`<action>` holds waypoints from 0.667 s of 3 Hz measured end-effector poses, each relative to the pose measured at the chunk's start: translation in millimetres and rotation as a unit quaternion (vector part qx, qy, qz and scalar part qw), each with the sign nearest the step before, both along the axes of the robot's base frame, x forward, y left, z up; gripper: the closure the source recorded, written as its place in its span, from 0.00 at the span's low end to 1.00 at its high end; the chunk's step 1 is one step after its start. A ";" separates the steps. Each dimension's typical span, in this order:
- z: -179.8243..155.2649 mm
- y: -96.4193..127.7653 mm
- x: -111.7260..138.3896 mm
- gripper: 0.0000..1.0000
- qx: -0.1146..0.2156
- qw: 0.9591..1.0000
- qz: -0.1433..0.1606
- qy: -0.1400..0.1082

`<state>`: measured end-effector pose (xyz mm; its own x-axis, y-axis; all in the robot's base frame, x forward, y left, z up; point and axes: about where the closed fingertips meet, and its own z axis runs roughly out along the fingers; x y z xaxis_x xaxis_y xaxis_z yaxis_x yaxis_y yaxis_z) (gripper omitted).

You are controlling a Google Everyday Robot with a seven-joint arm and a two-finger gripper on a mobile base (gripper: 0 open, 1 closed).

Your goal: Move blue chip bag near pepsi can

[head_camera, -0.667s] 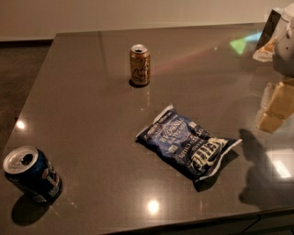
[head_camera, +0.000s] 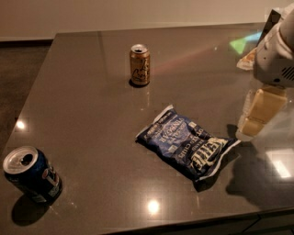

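Dim light; glare spots on table point(head_camera: 82, 96), right-edge gripper point(head_camera: 248, 125) casts dark shadow.

Glossy dark-grey table point(head_camera: 87, 105), spot-light glints on it. Pale wall point(head_camera: 138, 13) behind. Dark floor point(head_camera: 18, 59) at left.

The desk point(head_camera: 92, 96) is smooth, glossy and dark, mirroring lights. The bag point(head_camera: 186, 144) is crinkly, shiny foil. The pepsi can point(head_camera: 32, 175) and gold can point(head_camera: 139, 65) are smooth metal. The gripper point(head_camera: 251, 125), at the right, looks like matt tan plastic.
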<state>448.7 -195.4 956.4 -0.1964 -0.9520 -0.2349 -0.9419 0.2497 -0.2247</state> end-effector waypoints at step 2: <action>-43.2 34.0 -18.6 0.00 0.026 0.998 0.041 0.045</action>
